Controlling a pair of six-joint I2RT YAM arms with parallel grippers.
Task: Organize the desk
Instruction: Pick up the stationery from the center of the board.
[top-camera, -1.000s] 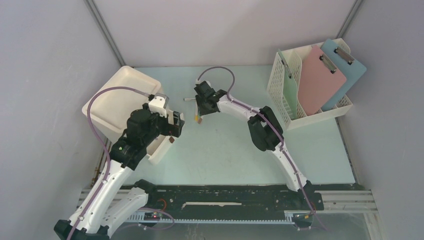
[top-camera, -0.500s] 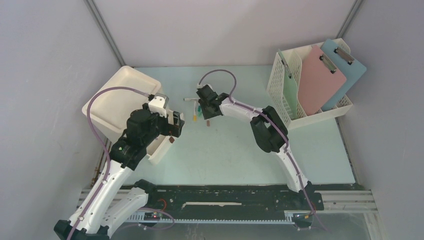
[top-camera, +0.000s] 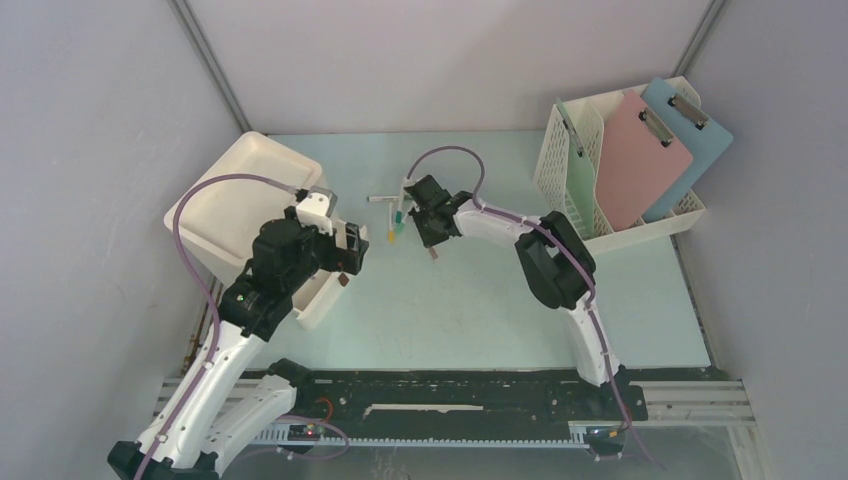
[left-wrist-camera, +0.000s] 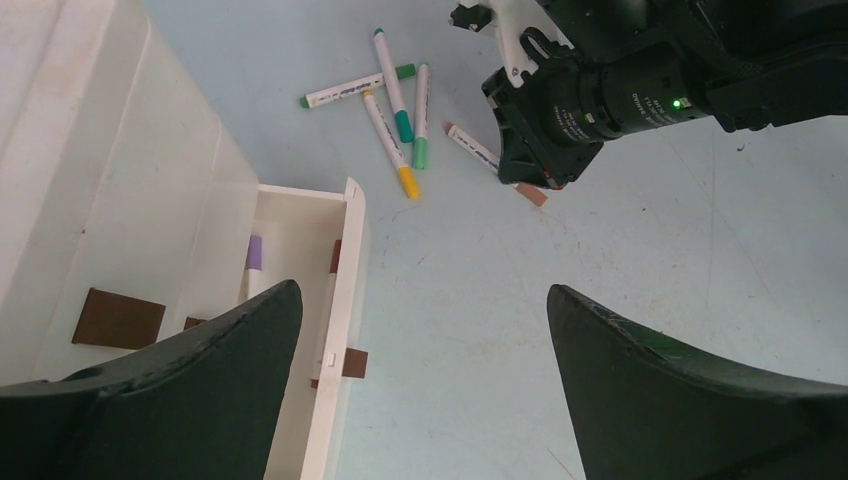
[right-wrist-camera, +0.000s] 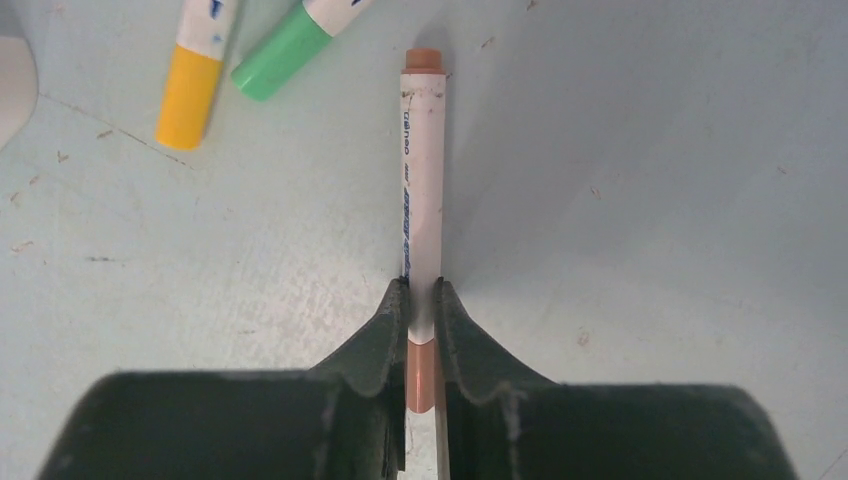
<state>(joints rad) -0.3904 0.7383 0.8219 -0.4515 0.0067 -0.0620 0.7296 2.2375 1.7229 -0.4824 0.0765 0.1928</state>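
The desk (top-camera: 470, 300) is a pale mint-green tabletop. My right gripper (top-camera: 432, 238) is shut on a white marker with brown ends (right-wrist-camera: 421, 190), held low over the desk just right of the marker pile; it also shows in the left wrist view (left-wrist-camera: 478, 150). Several loose markers (left-wrist-camera: 395, 120) with green, teal, yellow and light green caps lie on the desk, also seen from the top (top-camera: 392, 215). My left gripper (left-wrist-camera: 422, 290) is open and empty, above the desk beside the open drawer (left-wrist-camera: 345, 290) of the white bin (top-camera: 235, 195).
A purple marker (left-wrist-camera: 254, 252) lies in the drawer. A white perforated file rack (top-camera: 572, 195) at the back right holds a pink clipboard (top-camera: 640, 165) and a blue clipboard (top-camera: 695, 135). Grey walls surround the desk; a black rail (top-camera: 450, 395) runs along the front.
My right gripper has moved right and a little nearer, carrying the brown marker away from the marker pile, which is now uncovered. The left arm has not moved.
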